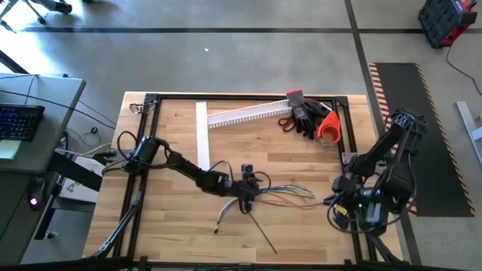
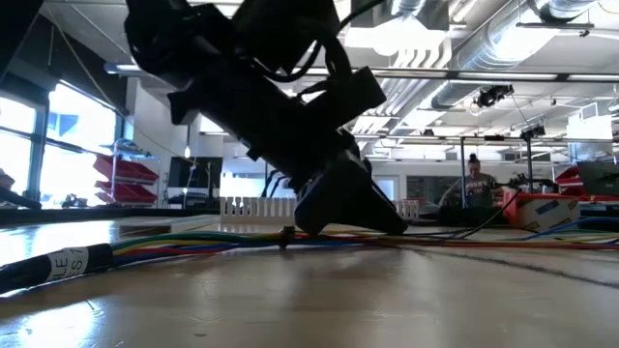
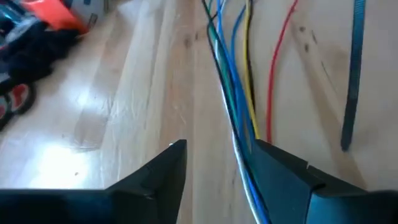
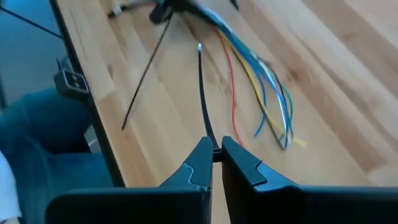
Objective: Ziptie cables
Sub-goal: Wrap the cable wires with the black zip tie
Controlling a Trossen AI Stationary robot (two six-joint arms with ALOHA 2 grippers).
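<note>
- Left gripper (image 3: pixel 217 165) is spread over the cables (image 3: pixel 236 93), one finger (image 3: pixel 280 174) touching them, nothing pinched.
- Right gripper (image 4: pixel 216 155), near the cables' loose ends, pinches a ziptie (image 4: pixel 204 93).
- Cables (image 1: pixel 282 194) lie mid-table (image 1: pixel 173 241).

A long white slotted plastic channel (image 1: pixel 248 113) is lying along the far edge of the light wooden table (image 1: pixel 173 226); black gloves (image 1: pixel 307 117) and an orange object (image 1: pixel 328 128) are sitting beside its right end.

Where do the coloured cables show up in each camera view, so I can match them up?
High view: cables at table centre, right of the left gripper.
Low view: cables run across the tabletop.
Left wrist view: cables run beside one finger.
Right wrist view: cables fan out ahead.
Shared landmark: the wooden table.
</note>
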